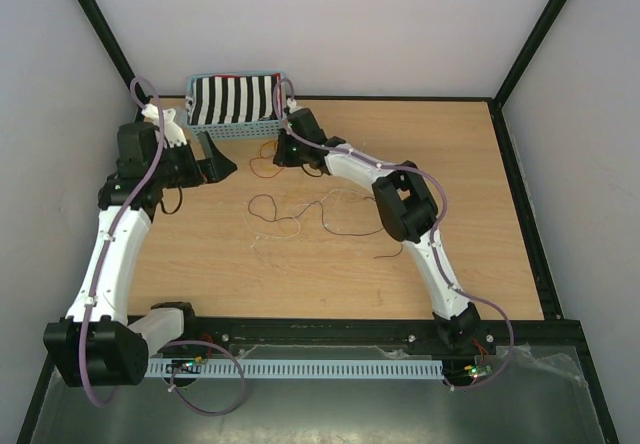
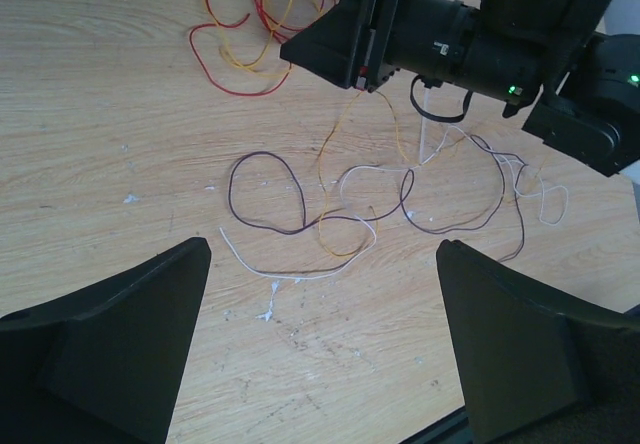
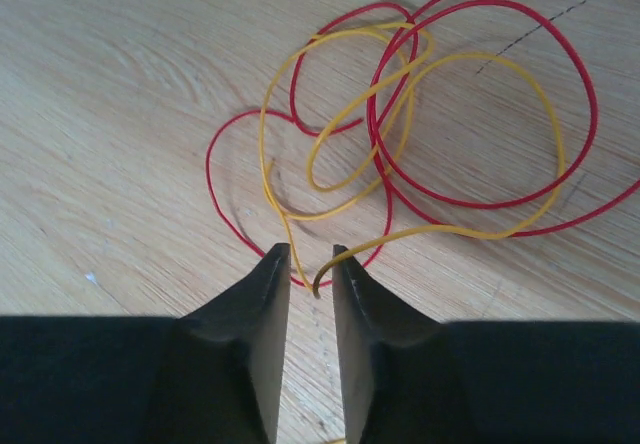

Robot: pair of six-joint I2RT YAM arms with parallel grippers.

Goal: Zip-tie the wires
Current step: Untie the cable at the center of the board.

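Wires red, yellow, dark brown; basket pale blue; cloth black-white striped.

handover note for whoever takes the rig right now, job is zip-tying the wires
Left gripper: open, holding nothing, high over the table, left of the dark and white wires.
Right gripper: jaws a slim gap apart at a yellow wire end; nothing visibly clamped.
Wires: red and yellow loops near the basket, the rest mid-table, all loose.
Done: nothing bundled or tied.
Left: gather the strands into one bundle, then zip-tie it.
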